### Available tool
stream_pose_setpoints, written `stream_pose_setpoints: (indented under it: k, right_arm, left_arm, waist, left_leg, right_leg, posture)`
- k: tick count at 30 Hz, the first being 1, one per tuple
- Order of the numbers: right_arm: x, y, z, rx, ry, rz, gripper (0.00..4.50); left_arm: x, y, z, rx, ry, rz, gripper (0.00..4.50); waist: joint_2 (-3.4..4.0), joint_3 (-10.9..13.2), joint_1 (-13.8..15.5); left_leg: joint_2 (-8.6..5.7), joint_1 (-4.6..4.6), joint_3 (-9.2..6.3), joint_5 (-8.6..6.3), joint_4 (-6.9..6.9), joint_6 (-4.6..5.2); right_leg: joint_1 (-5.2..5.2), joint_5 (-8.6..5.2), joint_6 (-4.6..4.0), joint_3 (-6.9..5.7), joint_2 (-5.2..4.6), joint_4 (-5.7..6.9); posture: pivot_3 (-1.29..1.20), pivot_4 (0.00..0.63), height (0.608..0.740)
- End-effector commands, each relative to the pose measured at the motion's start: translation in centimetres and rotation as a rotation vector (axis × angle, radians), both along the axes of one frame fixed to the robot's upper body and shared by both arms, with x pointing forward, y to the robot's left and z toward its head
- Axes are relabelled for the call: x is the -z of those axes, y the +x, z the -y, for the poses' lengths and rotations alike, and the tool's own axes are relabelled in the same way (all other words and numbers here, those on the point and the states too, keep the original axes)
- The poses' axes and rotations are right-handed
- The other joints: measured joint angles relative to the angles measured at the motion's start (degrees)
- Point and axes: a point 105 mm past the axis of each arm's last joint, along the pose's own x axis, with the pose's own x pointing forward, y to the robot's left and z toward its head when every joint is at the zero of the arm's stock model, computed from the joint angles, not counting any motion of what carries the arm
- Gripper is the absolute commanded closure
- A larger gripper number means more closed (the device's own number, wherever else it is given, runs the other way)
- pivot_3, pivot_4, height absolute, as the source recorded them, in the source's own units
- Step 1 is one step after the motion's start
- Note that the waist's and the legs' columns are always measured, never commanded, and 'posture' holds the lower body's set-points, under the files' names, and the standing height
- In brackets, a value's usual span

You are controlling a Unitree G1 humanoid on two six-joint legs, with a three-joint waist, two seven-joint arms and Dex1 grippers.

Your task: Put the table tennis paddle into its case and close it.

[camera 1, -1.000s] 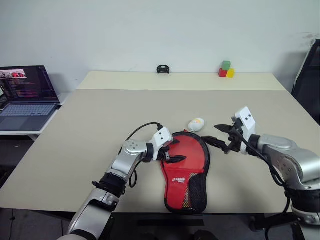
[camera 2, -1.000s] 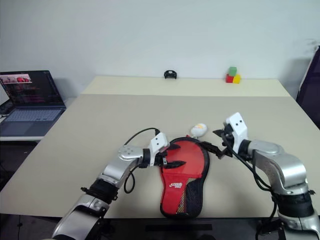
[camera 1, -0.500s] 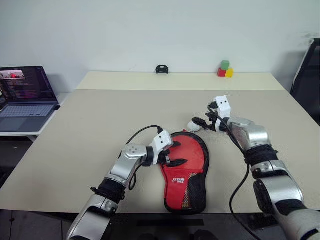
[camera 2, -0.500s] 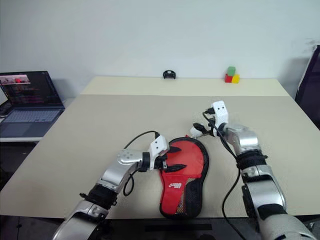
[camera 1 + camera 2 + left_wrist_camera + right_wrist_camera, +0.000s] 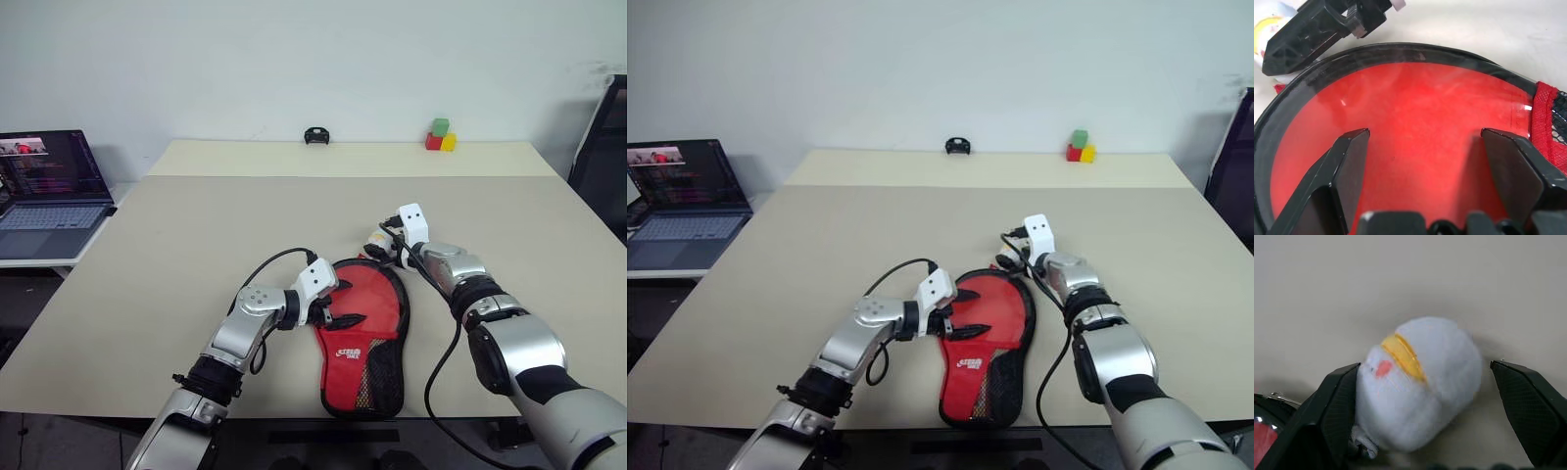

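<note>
Right gripper (image 5: 1425, 382) moved to soft toy

Case (image 5: 364, 333) lies flat near the front edge of the table (image 5: 176, 245), round end toward the far side, narrow end toward the robot. Small soft toy (image 5: 1418, 382) sits on the table just beyond the round end, slightly right. Left gripper (image 5: 338, 311) over the case's left side; right gripper (image 5: 380, 247) at the toy, one finger on each side. At the far edge: a small dark object (image 5: 316, 135) centre, stacked blocks (image 5: 442, 136) to the right. Laptop (image 5: 51, 191) on a separate surface left of the table.
</note>
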Motion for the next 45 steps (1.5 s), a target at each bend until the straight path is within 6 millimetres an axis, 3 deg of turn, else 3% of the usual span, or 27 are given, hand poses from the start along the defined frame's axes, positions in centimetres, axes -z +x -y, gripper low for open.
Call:
stream_pose_setpoints:
  k: [1,8,10,13,22,26,35,40,45]
  right_arm:
    - [-2.1,0.6,-0.5,-0.006,0.008,0.066,0.65]
    - [-1.9,0.5,-0.7,-0.010,-0.003,0.072,3.04]
    - [-1.8,0.5,-0.7,-0.011,-0.005,0.072,3.56]
    - [-2.0,0.5,-0.7,-0.014,-0.006,0.079,3.96]
    - [-3.4,0.2,1.6,-0.010,-0.008,0.108,4.09]
    - [-3.5,-0.9,3.7,-0.006,-0.042,0.106,4.09]
    - [-1.9,-4.6,9.5,0.045,-0.152,0.012,4.09]
    - [-1.0,-8.5,11.4,-0.019,-0.184,-0.084,4.09]
    - [-0.5,-14.5,10.5,-0.186,-0.172,-0.208,4.10]
  left_arm:
    - [1.5,-0.4,-0.3,-0.003,0.054,-0.034,0.51]
    - [2.0,0.1,0.4,0.016,0.084,-0.023,0.51]
    - [2.8,0.2,0.6,0.026,0.110,-0.035,0.51]
    - [4.5,0.1,0.5,0.042,0.159,-0.066,0.51]
    - [7.6,-0.6,-0.9,0.064,0.233,-0.140,0.51]
    - [8.4,-0.9,-1.2,0.068,0.247,-0.166,0.51]
    - [9.5,-1.6,-1.7,0.080,0.249,-0.239,0.51]
    - [9.6,-1.6,-1.9,0.080,0.254,-0.250,0.51]
    - [9.7,-1.5,-1.9,0.081,0.256,-0.253,0.51]
  waist:
    - [0.00,0.0,0.0]
    - [0.03,0.0,0.0]
    - [0.04,0.0,0.1]
    - [0.08,-0.1,0.1]
    - [0.25,-0.4,0.1]
    - [0.28,-0.5,0.1]
    - [0.43,-0.8,0.2]
    - [0.54,-1.2,0.2]
    - [0.57,-1.3,0.4]
  left_leg:
    - [0.00,0.00,0.00,0.00,0.00,0.00]
    - [0.00,0.00,0.00,0.01,0.02,-0.01]
    - [0.00,0.01,0.00,0.01,0.04,-0.01]
    - [-0.01,0.03,0.00,0.00,0.08,0.00]
    - [-0.02,0.43,-0.05,-0.02,0.08,0.04]
    - [-0.02,1.02,-0.05,-0.04,-0.04,0.06]
    - [-0.02,1.02,-0.07,-0.04,-0.05,0.07]
    - [-0.01,1.02,-0.07,-0.05,-0.07,0.08]
    - [-0.01,1.02,-0.09,-0.06,-0.09,0.10]
  right_leg:
    - [0.00,0.00,0.00,0.00,0.00,0.00]
    - [0.01,0.00,0.00,0.00,0.00,0.02]
    - [0.02,0.00,-0.01,0.00,0.00,0.04]
    - [0.07,0.01,-0.01,-0.02,-0.01,0.05]
    - [0.50,0.02,0.00,-0.07,-0.02,0.01]
    - [1.07,0.00,0.00,-0.05,-0.01,-0.05]
    - [1.10,-0.01,0.01,-0.06,0.02,-0.06]
    - [1.13,-0.02,0.03,-0.07,0.04,-0.10]
    - [1.18,-0.04,0.05,-0.07,0.05,-0.17]
  posture:
    - [0.00,0.150,0.740]
    - [0.00,0.150,0.740]
    - [0.00,0.150,0.740]
    - [0.00,0.150,0.740]
    - [0.00,0.150,0.740]
    - [0.00,0.150,0.740]
    - [0.00,0.150,0.740]
    - [0.00,0.150,0.740]
    - [0.00,0.150,0.740]
